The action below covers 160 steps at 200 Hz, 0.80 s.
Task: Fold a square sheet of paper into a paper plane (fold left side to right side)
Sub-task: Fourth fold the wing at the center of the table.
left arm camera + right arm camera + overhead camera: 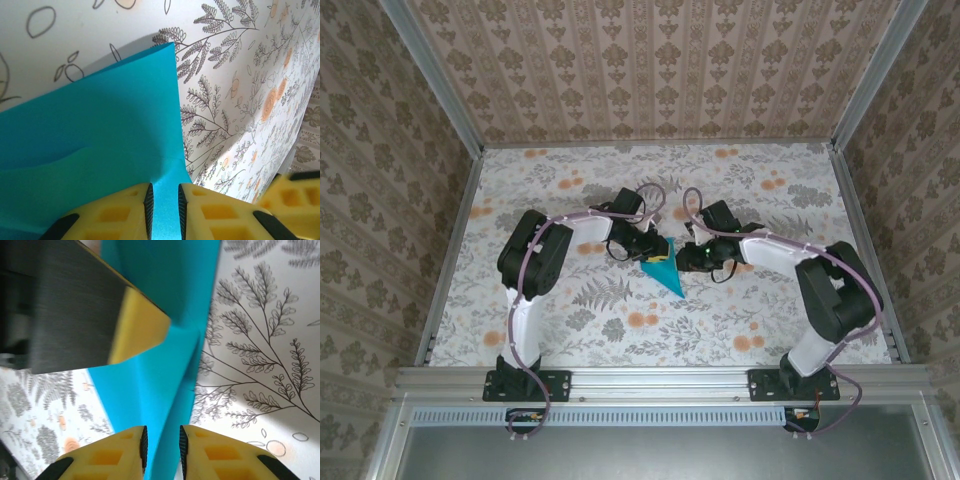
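Turquoise paper plane (665, 272) on floral table (570, 330) — jaws flanking it.

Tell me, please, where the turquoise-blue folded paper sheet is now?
In the top view, the turquoise-blue folded paper sheet lies on the floral tabletop, between the left end effector and the right end effector, pointed tip toward the arm bases.

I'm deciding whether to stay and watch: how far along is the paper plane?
Done: the blue paper is already creased into a pointed wedge. In hand: the left hand and right hand straddle a crease, jaws slightly apart. Left: it looks too broad for a dart, so probably more folds.
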Tool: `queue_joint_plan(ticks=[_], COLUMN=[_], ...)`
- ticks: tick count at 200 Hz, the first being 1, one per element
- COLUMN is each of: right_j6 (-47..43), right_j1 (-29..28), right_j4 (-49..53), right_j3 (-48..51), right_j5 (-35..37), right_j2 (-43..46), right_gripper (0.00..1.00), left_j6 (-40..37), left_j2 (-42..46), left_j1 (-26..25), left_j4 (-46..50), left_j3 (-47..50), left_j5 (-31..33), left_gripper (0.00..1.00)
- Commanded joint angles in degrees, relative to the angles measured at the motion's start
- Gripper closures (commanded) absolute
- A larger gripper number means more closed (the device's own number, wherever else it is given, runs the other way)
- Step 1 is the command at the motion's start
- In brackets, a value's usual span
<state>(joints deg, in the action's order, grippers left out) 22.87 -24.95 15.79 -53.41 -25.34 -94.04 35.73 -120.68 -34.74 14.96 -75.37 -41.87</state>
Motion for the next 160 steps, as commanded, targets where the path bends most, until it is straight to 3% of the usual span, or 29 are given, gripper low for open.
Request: queue_joint_plan(ticks=[1,54,160], right_j6=[3.2,11.9,9.9], right_j1=[-0.1,-3.4,-4.0], right_j4=[0.6,-11.5,-8.6], right_j3=[1.9,3.8,4.8], right_j5=[-3.4,-11.9,-9.7], right_j2=[3.0,-2.6,-8.0], right_gripper=[0.76,0.84,0.84], left_j6=[-1.4,-1.4,-1.7], left_j2=[-2.2,-2.0,-1.9], left_j1=[0.1,0.1,0.2], left_j4=[4.1,3.9,4.4], left_j3=[2.8,3.0,2.7], left_j5=[3.9,3.9,4.1], left_gripper=[0.76,0.77,0.77])
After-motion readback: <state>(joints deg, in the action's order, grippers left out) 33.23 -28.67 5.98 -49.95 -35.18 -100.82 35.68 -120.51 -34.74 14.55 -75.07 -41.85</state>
